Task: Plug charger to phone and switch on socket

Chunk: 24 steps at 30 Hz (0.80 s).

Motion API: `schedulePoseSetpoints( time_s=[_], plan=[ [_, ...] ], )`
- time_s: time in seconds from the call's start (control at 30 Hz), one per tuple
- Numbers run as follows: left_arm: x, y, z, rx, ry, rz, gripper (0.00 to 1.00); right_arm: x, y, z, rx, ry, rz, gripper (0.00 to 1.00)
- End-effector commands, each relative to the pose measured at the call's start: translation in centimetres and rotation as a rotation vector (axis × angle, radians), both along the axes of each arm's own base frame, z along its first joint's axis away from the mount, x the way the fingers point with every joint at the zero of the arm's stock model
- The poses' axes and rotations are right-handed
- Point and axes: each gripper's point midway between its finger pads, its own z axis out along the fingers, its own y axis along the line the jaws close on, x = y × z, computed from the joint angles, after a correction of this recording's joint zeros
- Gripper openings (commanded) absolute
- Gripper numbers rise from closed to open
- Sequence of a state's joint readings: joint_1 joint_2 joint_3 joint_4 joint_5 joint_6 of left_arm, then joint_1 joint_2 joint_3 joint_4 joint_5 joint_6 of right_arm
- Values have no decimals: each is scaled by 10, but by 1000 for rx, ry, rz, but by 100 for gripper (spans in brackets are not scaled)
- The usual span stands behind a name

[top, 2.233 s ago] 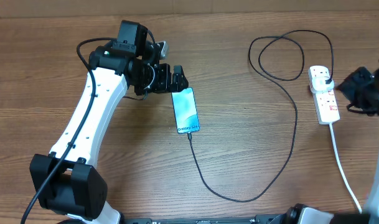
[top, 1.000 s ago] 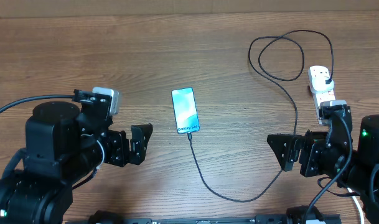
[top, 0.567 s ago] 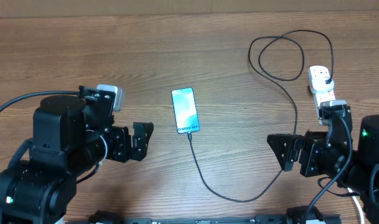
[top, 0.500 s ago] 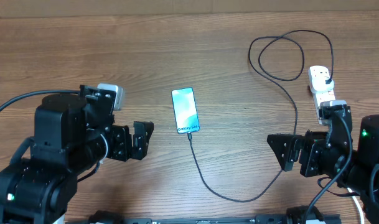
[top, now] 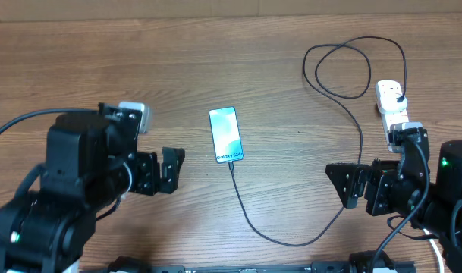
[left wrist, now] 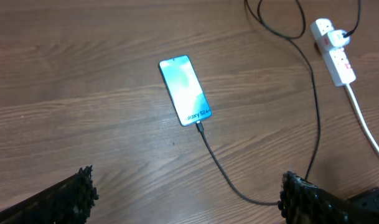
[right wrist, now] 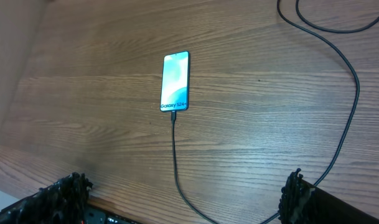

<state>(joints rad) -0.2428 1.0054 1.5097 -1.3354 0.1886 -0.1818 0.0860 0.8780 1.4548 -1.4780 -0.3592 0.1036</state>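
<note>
The phone (top: 226, 135) lies flat mid-table with its screen lit, and shows too in the left wrist view (left wrist: 185, 91) and the right wrist view (right wrist: 175, 82). The charger (top: 360, 148) is a thin black cable whose tip sits in the phone's near short edge (left wrist: 200, 126). It curves along the front, loops at the back right, and its white plug sits in the socket (top: 391, 106). The right arm partly covers the white socket. My left gripper (top: 172, 171) is open and empty, left of the phone. Below the socket, my right gripper (top: 343, 186) is also open and empty.
The socket's thick white cord (left wrist: 363, 124) runs toward the front right. The black cable (right wrist: 174, 155) crosses the table between the two grippers. The wooden table lies well below the right wrist.
Two seconds ago the left gripper was at the phone and the right arm by the socket; both have drawn back to the front. Over the last second only the left arm shifted slightly.
</note>
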Motion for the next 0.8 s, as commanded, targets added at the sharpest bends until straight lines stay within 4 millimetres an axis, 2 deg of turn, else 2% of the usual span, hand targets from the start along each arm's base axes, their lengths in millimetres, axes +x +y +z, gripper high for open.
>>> schedulePoseSetpoints(
  time_s=[0.0,0.23,0.37,0.5,0.67,0.77],
  plan=[
    [-16,8,14,6,-82,9,100,-1,1,8,1,-29,8,100],
    [-49,32,37,-18,-220,99,100,-1,1,8,1,-29,8,100],
    [-63,55,37,12,-278,216,100,-1,1,8,1,-29,8,100],
    [-77,65,25,30,-315,267,100,-1,1,8,1,-29,8,100],
    [-78,68,16,37,-313,284,99,-1,1,8,1,-29,8,100],
    [-63,67,23,21,-366,290,100,-1,1,8,1,-29,8,100]
  ],
)
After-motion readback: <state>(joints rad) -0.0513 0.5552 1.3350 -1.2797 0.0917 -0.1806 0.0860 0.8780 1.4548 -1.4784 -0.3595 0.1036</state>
